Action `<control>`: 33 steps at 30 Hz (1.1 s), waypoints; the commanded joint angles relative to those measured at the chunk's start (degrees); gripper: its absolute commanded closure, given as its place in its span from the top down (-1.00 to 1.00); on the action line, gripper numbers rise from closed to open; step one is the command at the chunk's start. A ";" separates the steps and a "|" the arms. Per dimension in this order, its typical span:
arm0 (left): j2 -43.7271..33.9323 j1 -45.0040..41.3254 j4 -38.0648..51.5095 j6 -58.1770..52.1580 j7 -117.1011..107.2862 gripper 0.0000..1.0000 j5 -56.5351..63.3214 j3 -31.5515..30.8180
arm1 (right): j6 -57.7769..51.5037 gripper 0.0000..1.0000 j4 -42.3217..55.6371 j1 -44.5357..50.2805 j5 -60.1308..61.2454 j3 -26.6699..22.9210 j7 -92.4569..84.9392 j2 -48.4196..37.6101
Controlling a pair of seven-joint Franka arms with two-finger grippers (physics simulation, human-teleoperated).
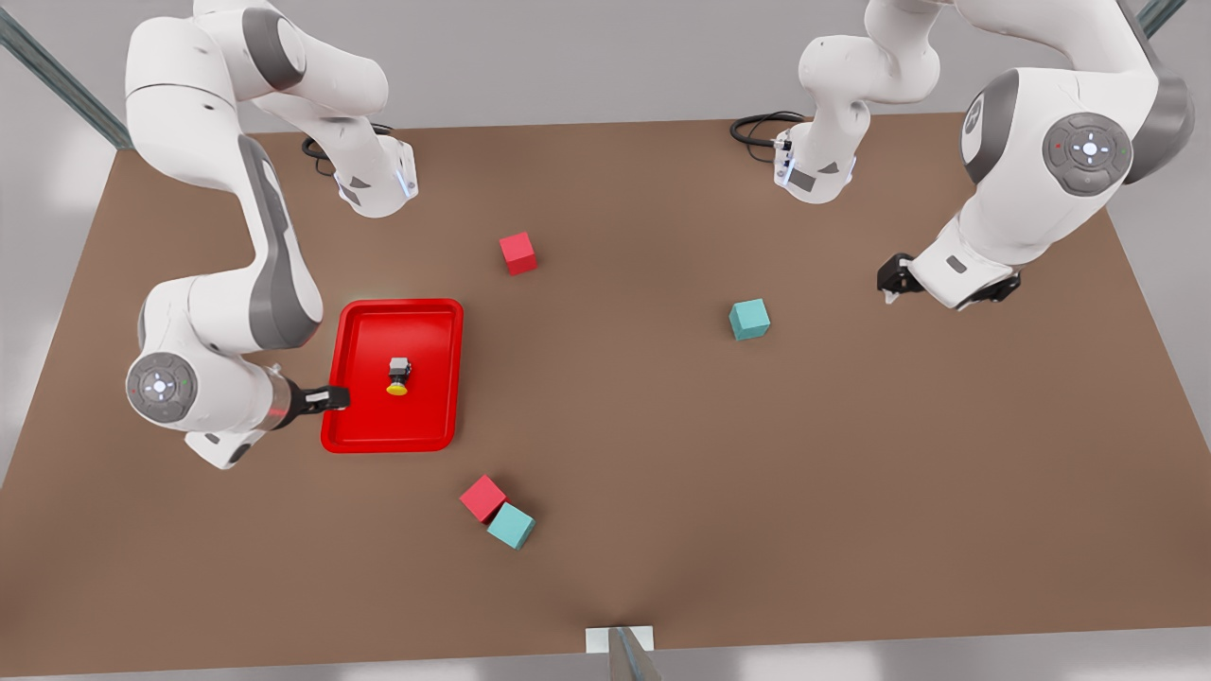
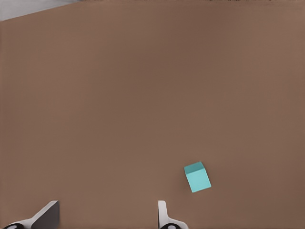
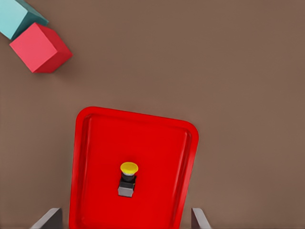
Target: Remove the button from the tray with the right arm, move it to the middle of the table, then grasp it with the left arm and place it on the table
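Right claw [image 1: 333,397] hovers over the rim of the tray on the side toward the front view's left, its two fingers [image 3: 47,219] spread apart and holding nothing. One button [image 1: 398,375] lies near the middle of the tray [image 1: 359,326], on its side, grey body and yellow cap both visible, untouched by either claw. In the right wrist view the button [image 3: 127,179] sits on the tray floor [image 3: 157,143], between the two spread fingers.

One red tray rests on the brown bench [image 1: 662,454], in the half toward the front view's left and well in from the edges.

Four cubes are on the bench: two red, two teal. One red cube [image 1: 517,253] stands alone beyond the tray, toward the far edge. A second red cube [image 1: 483,497] and a teal cube [image 1: 511,526] touch each other just off the tray's near corner; this pair also appears in the right wrist view, red [image 3: 40,47] beside teal [image 3: 19,16]. The other teal cube [image 1: 749,319] stands alone near the bench's middle, toward the front view's right.

Left claw [image 1: 897,281] hangs above the bench near the edge at the front view's right, well apart from the tray. Its fingers [image 2: 164,217] are parted and empty, with the lone teal cube [image 2: 197,176] near them.
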 commanded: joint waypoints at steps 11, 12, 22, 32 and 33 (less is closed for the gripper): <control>0.20 0.10 0.03 0.86 -0.41 1.00 0.06 -0.01 | -1.54 1.00 -0.65 -2.02 3.01 0.37 -5.90 3.24; 0.20 0.10 0.03 0.86 -0.41 1.00 0.06 -0.01 | -1.36 1.00 -0.65 -2.21 3.81 0.28 -5.91 3.42; 0.38 0.10 -0.06 0.42 -0.41 1.00 0.06 -0.01 | 26.68 1.00 -27.28 -3.79 5.83 0.72 7.02 -2.47; 0.38 0.10 -0.59 0.33 -0.41 1.00 0.06 -0.01 | 46.28 1.00 -46.26 -3.44 6.10 3.35 11.14 -10.55; 0.47 0.10 -0.68 0.33 -0.41 1.00 0.06 -0.01 | 46.28 1.00 -46.61 -2.65 6.01 3.35 11.32 -10.64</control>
